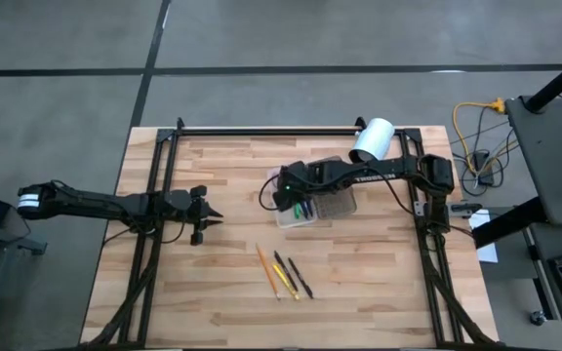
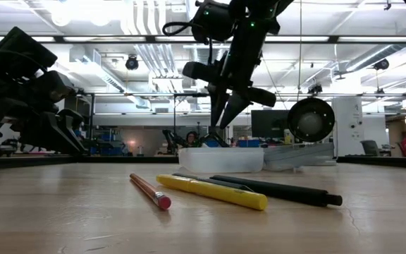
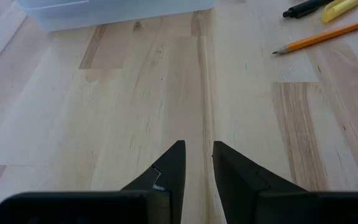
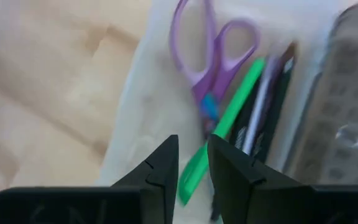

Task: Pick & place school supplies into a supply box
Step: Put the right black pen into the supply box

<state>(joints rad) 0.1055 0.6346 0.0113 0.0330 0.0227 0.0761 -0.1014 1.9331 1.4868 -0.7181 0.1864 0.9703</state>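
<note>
With my right end effector (image 4: pixel 191 163) hanging just above the supply box (image 1: pixel 312 208), I judge this to be the drop-off part of a cycle: below my fingertips lie the purple scissors (image 4: pixel 211 59), a green pen (image 4: pixel 224 127) and a couple of darker pens beside it, all inside the whitish tray, with the ribbed grey lid (image 4: pixel 344 106) off to one side of my fingers. My right fingers stand slightly apart with nothing between them, so that arm looks free to go for the next piece. Four items are left out on the surface, well away from the right end effector and nearer the front edge: an orange pencil (image 1: pixel 266 268), a yellow pen (image 1: pixel 282 272) and two dark pens (image 1: pixel 301 278), lying close together and roughly parallel. The next move, as I see it, calls for lifting clear of the box, swinging over to that cluster and coming down on one thin item without nudging its neighbours. My right arm reaches in across the surface, wrist tipped down over the tray. My left end effector (image 3: pixel 197 163) waits low over bare wood, fingers a little apart and empty, the pencil tip ahead of it.
</note>
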